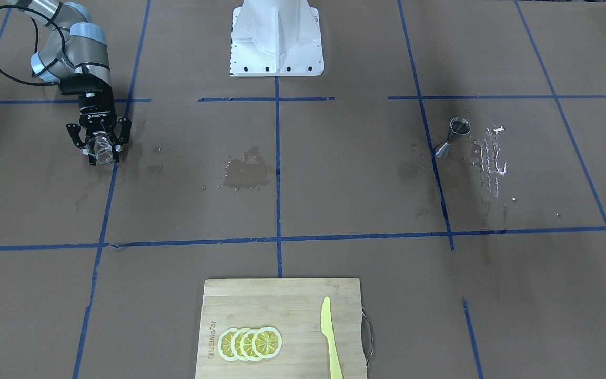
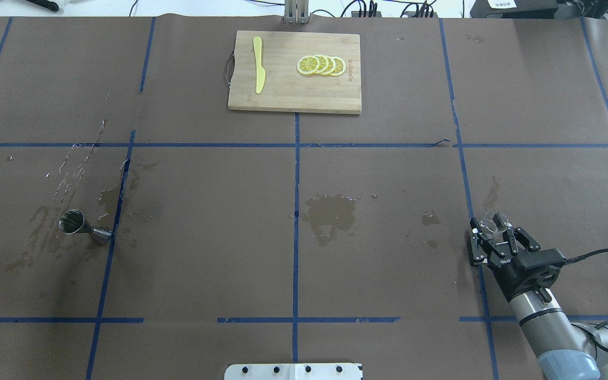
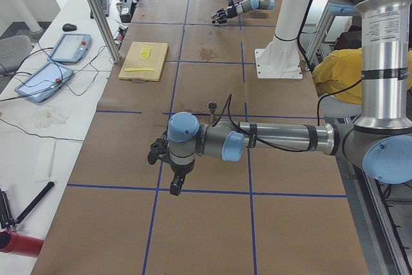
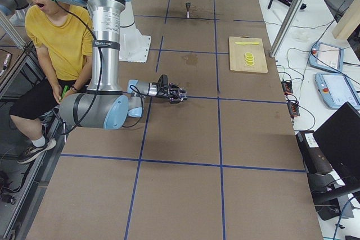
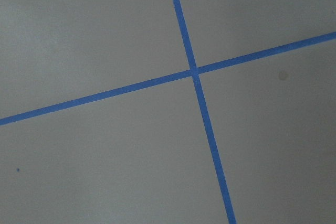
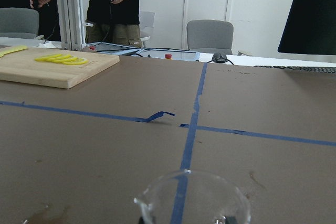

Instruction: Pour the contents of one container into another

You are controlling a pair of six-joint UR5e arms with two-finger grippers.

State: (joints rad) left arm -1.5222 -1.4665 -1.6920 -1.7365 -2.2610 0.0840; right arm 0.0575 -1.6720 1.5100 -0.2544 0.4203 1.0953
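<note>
Small clear glass beaker [image 2: 493, 224] pinched in my right jaws, at the surface's right side.
Left jaws: open and empty; the silver metal jigger [image 2: 76, 222] stands well apart, so the long carry may slop liquid or let the glass slip; brown paper surface [image 2: 388, 174], blue-taped, shows wet puddles; operators [image 6: 113, 9] stand beyond.

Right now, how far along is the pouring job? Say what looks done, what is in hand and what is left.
Done: the right gripper is shut on the glass beaker, which is upright. In hand: only that grasp; the jigger stands far across the table. Left: bringing the two together and pouring. Wet patches suggest spilled water; the beaker's contents cannot be told.
</note>
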